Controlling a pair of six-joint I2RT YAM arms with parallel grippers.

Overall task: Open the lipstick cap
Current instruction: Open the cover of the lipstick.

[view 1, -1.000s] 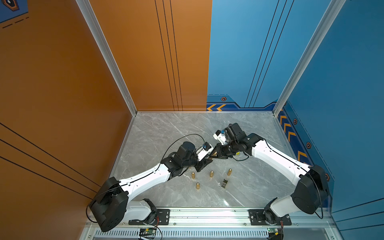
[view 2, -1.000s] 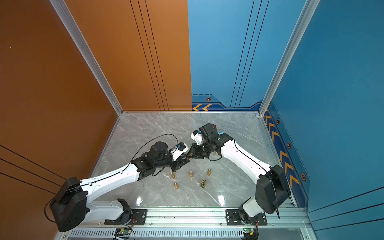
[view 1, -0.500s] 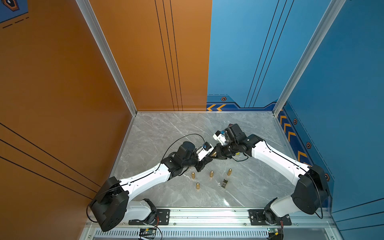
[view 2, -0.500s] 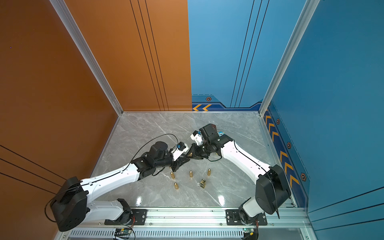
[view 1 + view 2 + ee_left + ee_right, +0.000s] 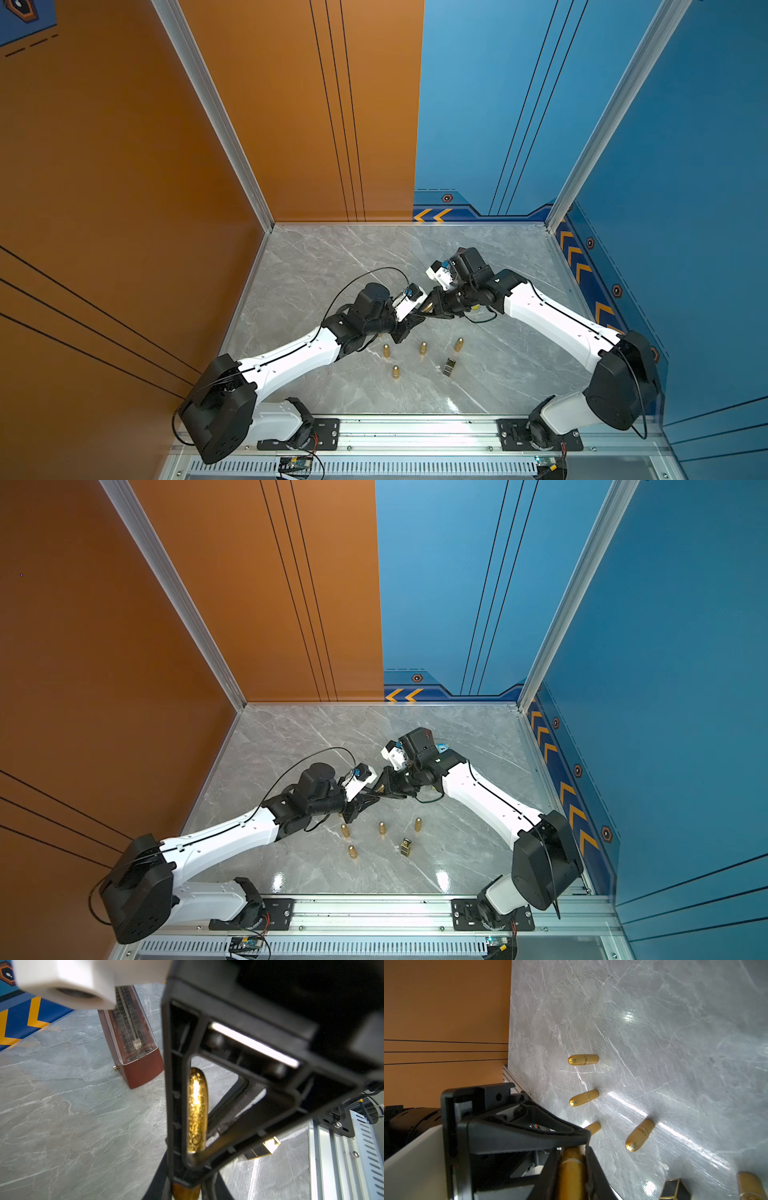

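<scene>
A gold bullet-shaped lipstick hangs above the middle of the marble table, held between my two grippers. My left gripper is shut on its flat end. My right gripper is shut on the long rounded part. In the left wrist view the glittery rounded part of the lipstick shows through the right gripper's black frame. In the right wrist view the lipstick lies between the fingers, with a pale seam ring just short of the left gripper's tips.
Several more gold lipsticks stand on the table just in front of the grippers. A black-and-gold square lipstick lies near them. A brown metronome stands beyond, under the right arm.
The left jaws have drawn together on the lipstick. Both arms have stayed almost where they were.
</scene>
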